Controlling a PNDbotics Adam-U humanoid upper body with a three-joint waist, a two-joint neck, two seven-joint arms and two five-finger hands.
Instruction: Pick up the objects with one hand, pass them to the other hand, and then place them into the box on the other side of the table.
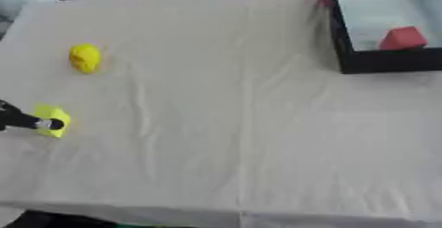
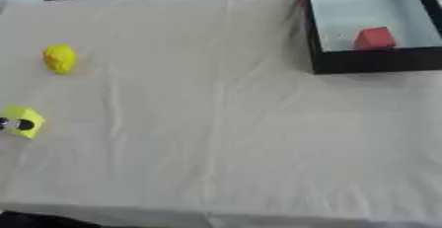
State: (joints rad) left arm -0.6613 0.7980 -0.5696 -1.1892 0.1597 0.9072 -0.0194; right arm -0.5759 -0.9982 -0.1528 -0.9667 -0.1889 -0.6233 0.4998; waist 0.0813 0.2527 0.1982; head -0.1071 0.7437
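There are no words, numbers or signs to read here. The black box with the pale inside (image 1: 380, 61) has no label that shows. The red block (image 1: 402, 38) in it is plain. The round yellow thing (image 1: 85, 57), the flat yellow-green block (image 1: 52, 118) and the white cloth on the table (image 1: 241, 133) are plain too.
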